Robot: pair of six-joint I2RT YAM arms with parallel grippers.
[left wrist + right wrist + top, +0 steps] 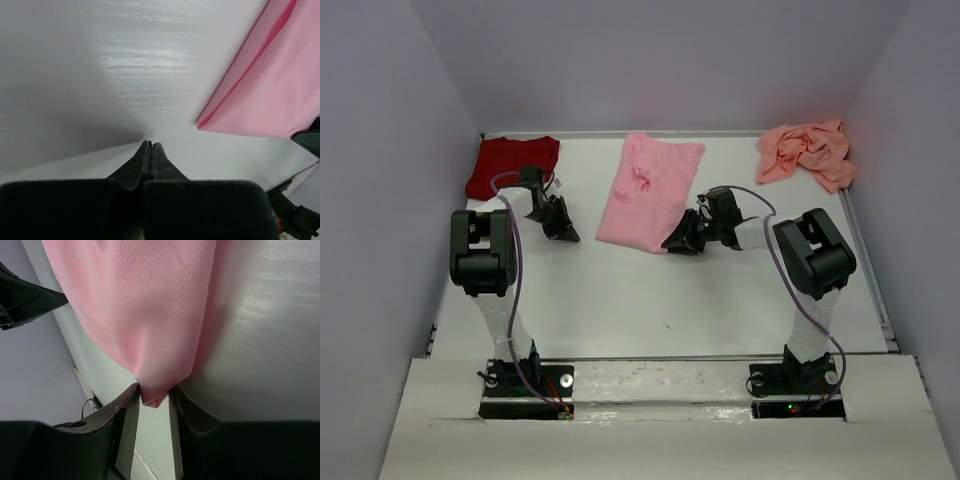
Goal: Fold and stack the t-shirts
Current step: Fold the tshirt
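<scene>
The light pink t-shirt (pixel 648 190) lies folded lengthwise at the table's middle back; it also shows in the left wrist view (pixel 270 85). My right gripper (pixel 678 243) is at its near right corner. In the right wrist view the jaws (pixel 154 390) are closing on that bunched corner of the pink cloth (pixel 140 305), which is raised slightly off the table. My left gripper (pixel 563 232) is shut and empty (pixel 151 144), low over bare table left of the pink tee. The dark red t-shirt (pixel 513 165) lies folded at the back left. The salmon-pink t-shirt (pixel 807 152) is crumpled at the back right.
The white table (pixel 640 300) is enclosed by grey walls on the left, back and right. Both arm bases stand at the near edge. The left arm's cable loops near the dark red tee.
</scene>
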